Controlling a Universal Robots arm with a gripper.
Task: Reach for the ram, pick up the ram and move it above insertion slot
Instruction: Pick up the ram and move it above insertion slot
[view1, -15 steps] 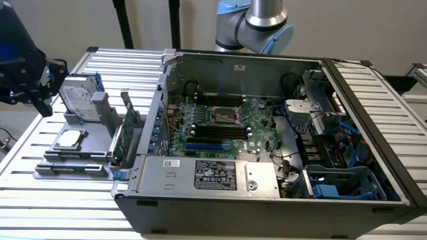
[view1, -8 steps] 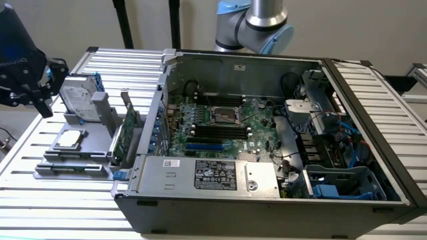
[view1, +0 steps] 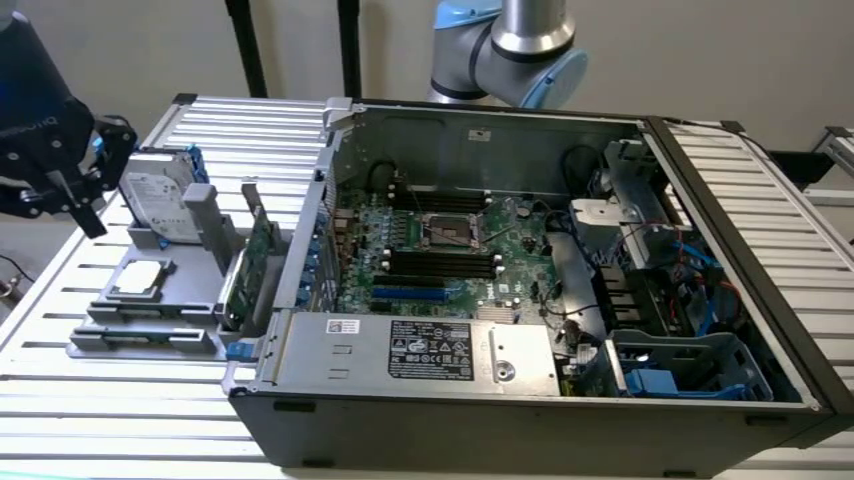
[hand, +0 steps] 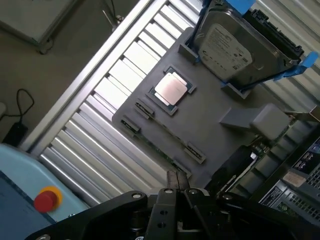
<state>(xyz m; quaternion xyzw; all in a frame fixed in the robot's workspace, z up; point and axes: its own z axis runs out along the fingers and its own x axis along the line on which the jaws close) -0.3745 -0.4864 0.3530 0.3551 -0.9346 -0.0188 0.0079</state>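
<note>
Wrist view, entries from the tool outward.

1. Gripper (hand: 177, 181): the fingertips are drawn together at the centre with nothing between them. We place it above the near edge of the grey fixture tray (hand: 205, 125), clear of everything on it.
2. Ram (hand: 154, 144): we read it as the thin green strip standing on edge between the small end holders of the tray, untouched and just ahead of the fingertips. Its chip face is not visible from here.
3. Processor chip (hand: 171, 88): square and silver, seated in a recess beyond the ram.
4. Hard drive (hand: 235, 47): silver with blue rails, propped at the far end of the tray.
5. Slatted table (hand: 117, 82): carries the tray.
6. Red button (hand: 45, 201): on a yellow base, off the table.

Exterior view, additional entries.

7. Expansion card (view1: 263, 262): wide and green, upright between the tray and the computer case (view1: 534, 410).
8. Insertion slot (view1: 441, 263): one of several parallel black sockets on the motherboard, all apparently vacant, just beside the bright blue slot (view1: 414, 294) and the processor socket (view1: 447, 230). It is well apart from the gripper, which sits at the exterior view's left.

Step in hand, in our judgement: the reach, with no pickup made. The grasp calls for the jaws to part, line up across the stick's thin edge and descend between the end holders.
</note>
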